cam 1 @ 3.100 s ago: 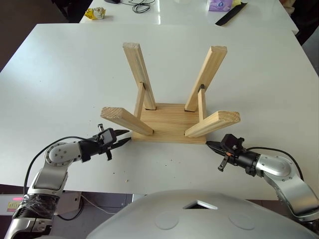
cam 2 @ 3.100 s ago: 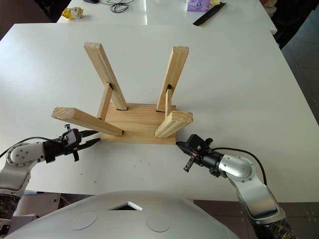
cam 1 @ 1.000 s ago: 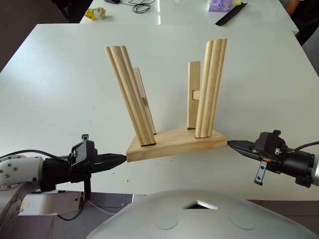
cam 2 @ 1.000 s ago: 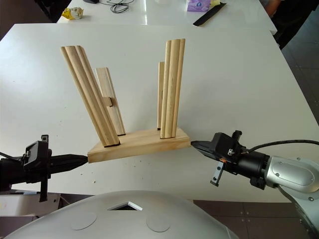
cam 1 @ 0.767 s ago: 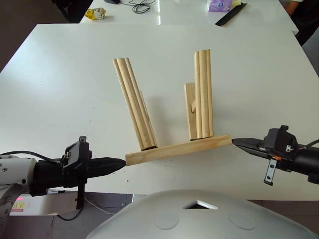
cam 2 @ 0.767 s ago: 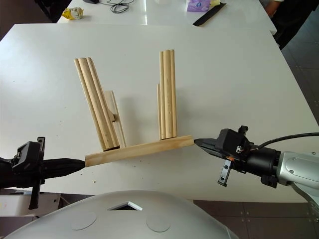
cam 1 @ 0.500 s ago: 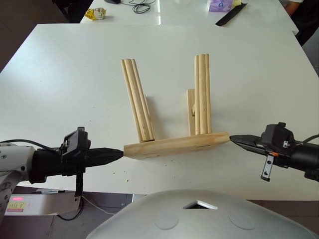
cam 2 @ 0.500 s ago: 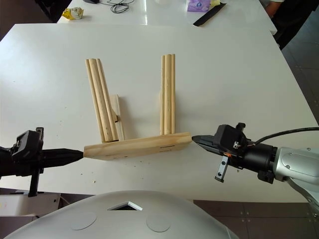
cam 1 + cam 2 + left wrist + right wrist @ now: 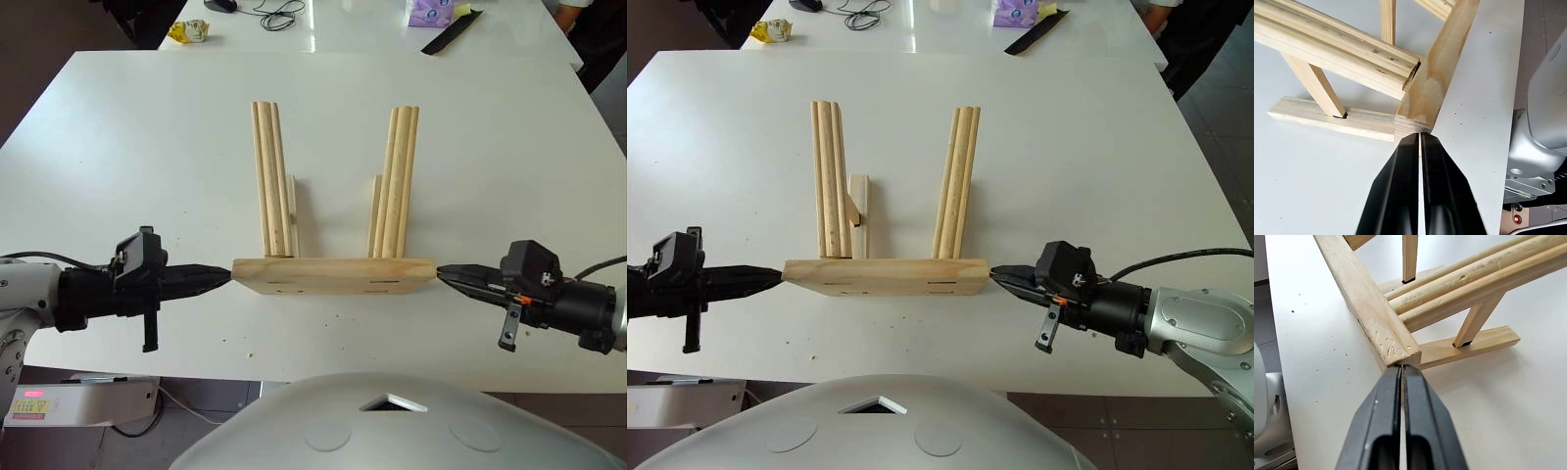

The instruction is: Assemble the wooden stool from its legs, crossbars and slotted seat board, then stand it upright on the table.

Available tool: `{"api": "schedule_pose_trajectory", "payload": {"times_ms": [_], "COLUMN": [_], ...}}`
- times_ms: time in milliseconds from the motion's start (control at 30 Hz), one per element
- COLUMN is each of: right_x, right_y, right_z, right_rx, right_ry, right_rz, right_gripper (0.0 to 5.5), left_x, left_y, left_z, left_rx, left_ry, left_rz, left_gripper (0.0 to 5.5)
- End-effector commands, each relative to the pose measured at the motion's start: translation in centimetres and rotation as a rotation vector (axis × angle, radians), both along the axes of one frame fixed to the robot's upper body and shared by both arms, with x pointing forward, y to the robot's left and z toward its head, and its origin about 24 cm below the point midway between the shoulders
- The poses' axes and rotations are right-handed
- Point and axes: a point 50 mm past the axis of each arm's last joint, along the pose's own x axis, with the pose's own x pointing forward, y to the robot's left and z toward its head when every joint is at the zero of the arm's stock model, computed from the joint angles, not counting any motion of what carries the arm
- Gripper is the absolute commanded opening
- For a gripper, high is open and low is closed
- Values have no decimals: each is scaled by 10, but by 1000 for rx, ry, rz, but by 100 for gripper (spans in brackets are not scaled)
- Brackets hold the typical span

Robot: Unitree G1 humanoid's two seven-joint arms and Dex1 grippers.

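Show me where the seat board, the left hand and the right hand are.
seat board (image 9: 333,276): left eye view, middle of its near face.
left hand (image 9: 226,276): left eye view, between its fingertips, at the board's left end.
right hand (image 9: 441,271): left eye view, between its fingertips, at the board's right end.

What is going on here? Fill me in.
The robot has the assembled pale wooden stool pinned between two shut tools. The left tool and the right tool press their tips against opposite ends of the flat seat board. The stool is tipped sideways, its legs pointing away across the white table, not yet upright.
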Motion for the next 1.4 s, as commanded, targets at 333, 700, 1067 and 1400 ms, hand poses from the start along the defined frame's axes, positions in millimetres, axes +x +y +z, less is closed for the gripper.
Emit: {"api": "schedule_pose_trajectory", "payload": {"times_ms": [333,700,1067,1400], "right_x": [-5,7,23,27], "right_y": [-39,-24,-11,6], "right_z": [-42,-79,-91,-103], "right_rx": [-26,27,48,37], "right_ry": [138,177,153,151], "right_rz": [-74,28,72,161], "right_gripper": [188,233,280,280], "left_x": [6,6,14,23], "left_y": [37,30,0,-14], "left_z": [-29,-91,-104,-114], "left_rx": [24,14,-70,-79], "left_ry": [40,100,105,73], "left_rz": [71,75,-16,-42], "left_gripper": [148,148,223,223]}}
